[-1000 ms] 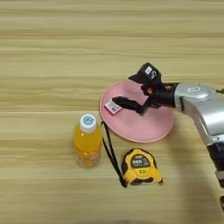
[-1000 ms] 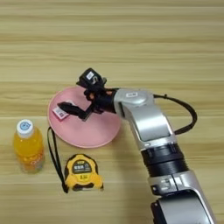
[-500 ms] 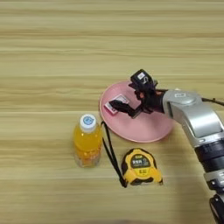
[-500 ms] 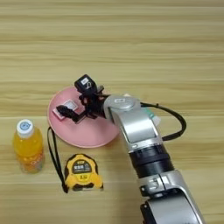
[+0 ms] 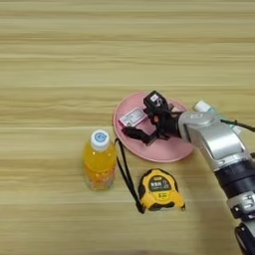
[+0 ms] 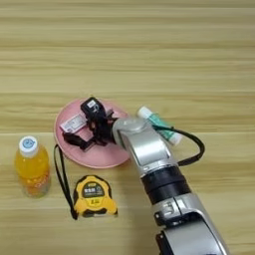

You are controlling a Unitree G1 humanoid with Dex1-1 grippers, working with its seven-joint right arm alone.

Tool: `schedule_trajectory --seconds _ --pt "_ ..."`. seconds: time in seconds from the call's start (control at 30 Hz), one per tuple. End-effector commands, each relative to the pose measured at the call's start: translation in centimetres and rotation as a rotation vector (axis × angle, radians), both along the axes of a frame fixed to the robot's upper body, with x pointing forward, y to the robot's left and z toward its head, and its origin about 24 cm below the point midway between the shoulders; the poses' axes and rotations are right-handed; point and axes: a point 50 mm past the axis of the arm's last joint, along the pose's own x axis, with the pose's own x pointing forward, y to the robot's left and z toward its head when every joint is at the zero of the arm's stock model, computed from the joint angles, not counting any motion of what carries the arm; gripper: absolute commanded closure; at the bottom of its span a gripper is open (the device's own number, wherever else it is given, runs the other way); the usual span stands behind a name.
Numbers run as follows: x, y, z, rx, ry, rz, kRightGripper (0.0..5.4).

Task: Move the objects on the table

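A small white-and-red packet [image 5: 132, 117] lies flat on the left part of a pink plate [image 5: 149, 151], a green-and-white tube [image 6: 160, 124] lies on the table [image 5: 60, 60] beside the plate, and a yellow-black tape measure [image 5: 160, 190] sits below.

Right arm [image 6: 149, 159]: the silver forearm enters from the bottom right corner and runs up and leftward, ending in a black wrist section. A black cable [image 6: 191, 147] loops out to the right of the forearm, behind the claw. Right claw [image 5: 142, 124]: two black fingers point leftward and stand apart, the upper finger [image 5: 153, 101] raised, the lower finger [image 5: 135, 133] stretched further left.
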Motion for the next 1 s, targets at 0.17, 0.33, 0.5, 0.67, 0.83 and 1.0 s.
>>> schedule_trajectory --seconds 0.17,0.33,0.5,0.67,0.83,1.0 --pt "1.9 0.8 2.4 -0.015 -0.144 0.024 0.43" --pt "2.0 1.0 2.3 -0.011 -0.157 0.026 1.09" --pt "2.1 1.1 2.3 -0.007 -0.163 0.024 1.38" --pt "2.1 1.2 2.6 0.0 -0.176 0.03 1.39" --pt "2.3 1.1 3.8 0.012 -0.22 0.034 1.39" --pt "2.4 1.2 5.6 0.028 -0.282 0.051 1.39"
